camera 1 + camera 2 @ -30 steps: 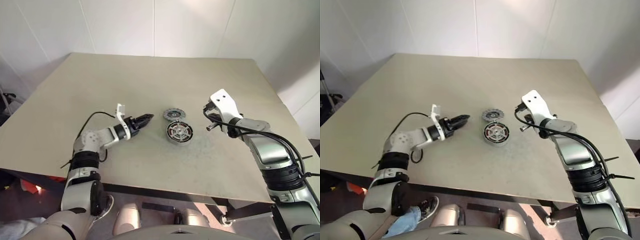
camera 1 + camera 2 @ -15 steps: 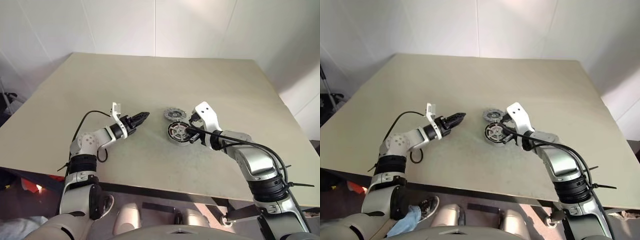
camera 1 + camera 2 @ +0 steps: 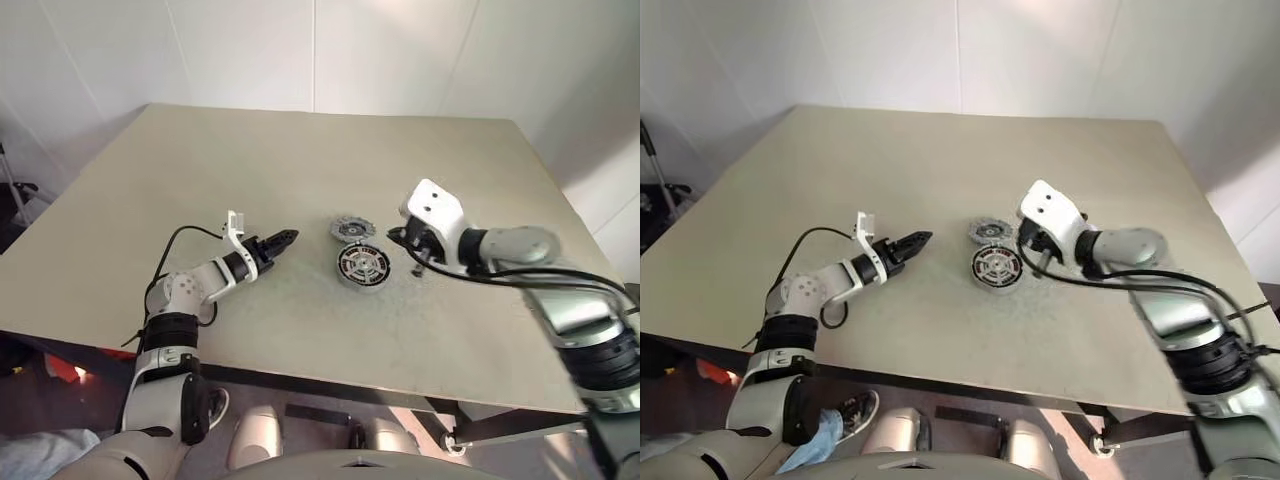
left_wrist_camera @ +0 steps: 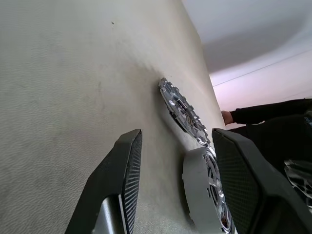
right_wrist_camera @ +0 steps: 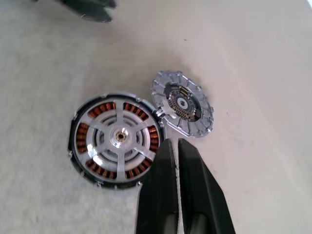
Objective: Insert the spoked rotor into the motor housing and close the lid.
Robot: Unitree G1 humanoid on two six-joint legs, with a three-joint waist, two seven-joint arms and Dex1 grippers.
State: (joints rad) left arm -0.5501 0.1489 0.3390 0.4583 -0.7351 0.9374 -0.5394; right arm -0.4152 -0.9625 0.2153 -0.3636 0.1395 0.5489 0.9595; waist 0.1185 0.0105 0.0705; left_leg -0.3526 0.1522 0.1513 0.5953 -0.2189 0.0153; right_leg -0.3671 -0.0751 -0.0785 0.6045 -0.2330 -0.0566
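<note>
Spoked rotor (image 5: 117, 141) sits in motor housing (image 5: 74, 161), lid (image 5: 183, 105) touching beside; right gripper (image 5: 175, 151) nearly closed just above them, empty; left gripper (image 3: 283, 240) apart, nearby.

The table (image 3: 300, 160) under my arms is a matt, finely grained beige surface. On it, the spoked rotor (image 5: 117, 140) shows polished silver metal spokes over glossy copper-red windings, seated in the motor housing (image 5: 74, 157). Just beside the rotor, the lid (image 5: 182, 104) is bright ribbed metal, perhaps cast. My left fingers (image 4: 117, 190) look like matt black textured plastic.
</note>
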